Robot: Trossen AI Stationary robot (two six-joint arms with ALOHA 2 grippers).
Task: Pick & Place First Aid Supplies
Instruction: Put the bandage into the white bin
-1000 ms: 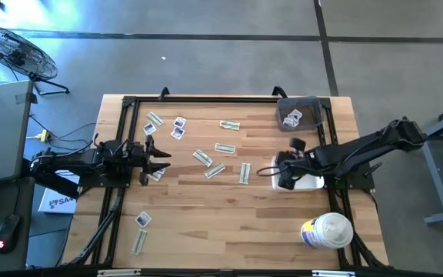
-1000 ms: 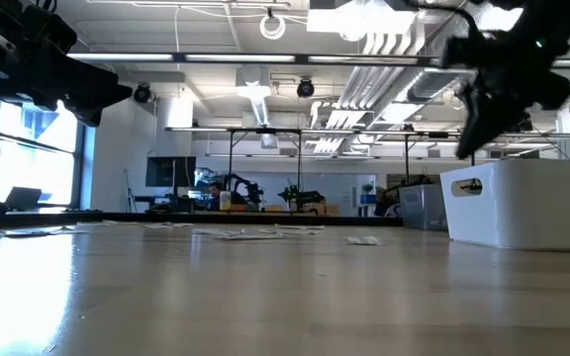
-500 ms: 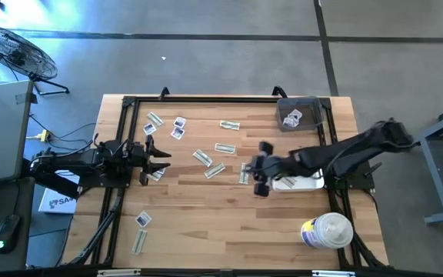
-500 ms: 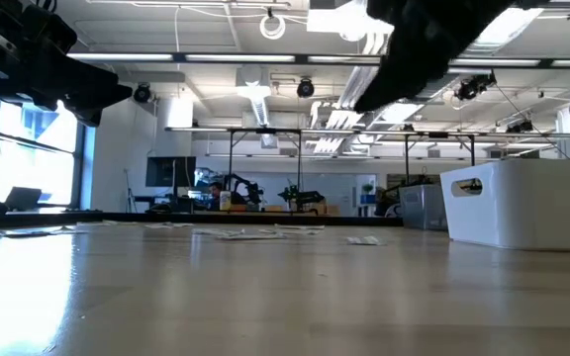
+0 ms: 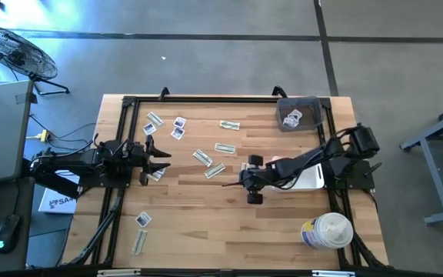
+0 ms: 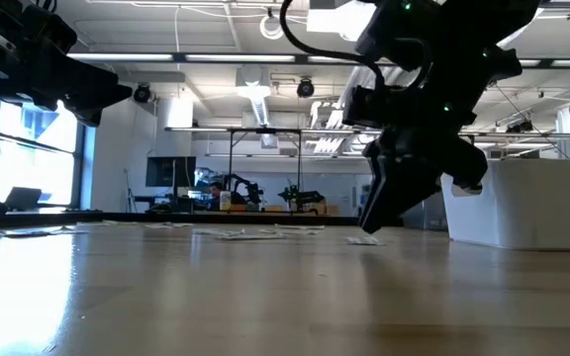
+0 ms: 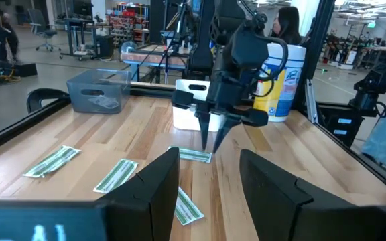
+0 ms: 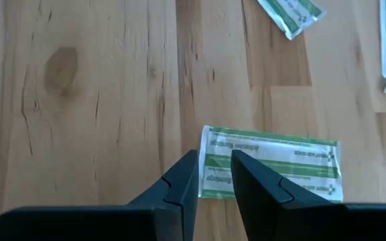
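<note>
Pale wooden table (image 5: 229,223) with scattered strip wrappers (image 5: 214,170), workshop behind.

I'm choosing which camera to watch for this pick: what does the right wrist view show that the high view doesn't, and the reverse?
Only the right wrist view: the green print on the pale strip wrapper, with the right gripper slightly parted over its end. Only the high view: the waiting left gripper, grey bin, white box, round tub. Both: the wooden table and neighbouring wrappers.
</note>
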